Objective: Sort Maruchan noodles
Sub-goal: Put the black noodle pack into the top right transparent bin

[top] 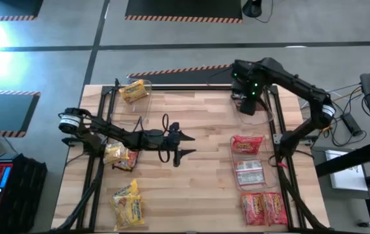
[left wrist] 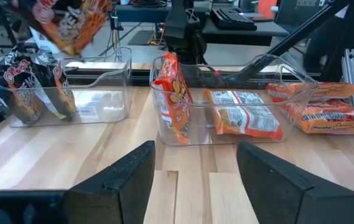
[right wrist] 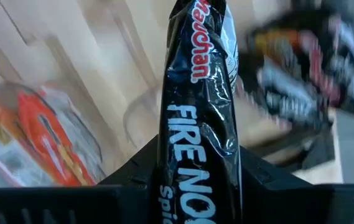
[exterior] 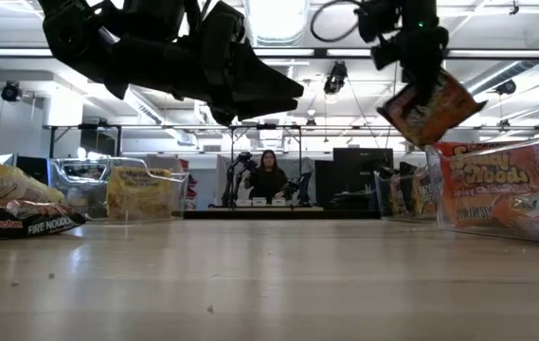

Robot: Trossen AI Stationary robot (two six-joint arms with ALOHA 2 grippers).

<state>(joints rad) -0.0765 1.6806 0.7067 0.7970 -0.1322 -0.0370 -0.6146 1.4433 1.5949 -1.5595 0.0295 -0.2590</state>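
While the right gripper (right wrist: 195, 168) clasps a dark Maruchan Fire Noodle packet (right wrist: 196, 93) hanging above the far clear bin (left wrist: 96, 87) of like packets, it should lower before releasing, I judge, and the left gripper (top: 179, 144) waits spread, empty over the worktop (top: 198, 188).

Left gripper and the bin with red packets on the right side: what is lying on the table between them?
Only bare wood. In the high view, nothing lies between the left gripper and the red-packet bin.

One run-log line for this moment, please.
right gripper: shut on dark packet, above far-right bin | left gripper: open, empty, mid-table
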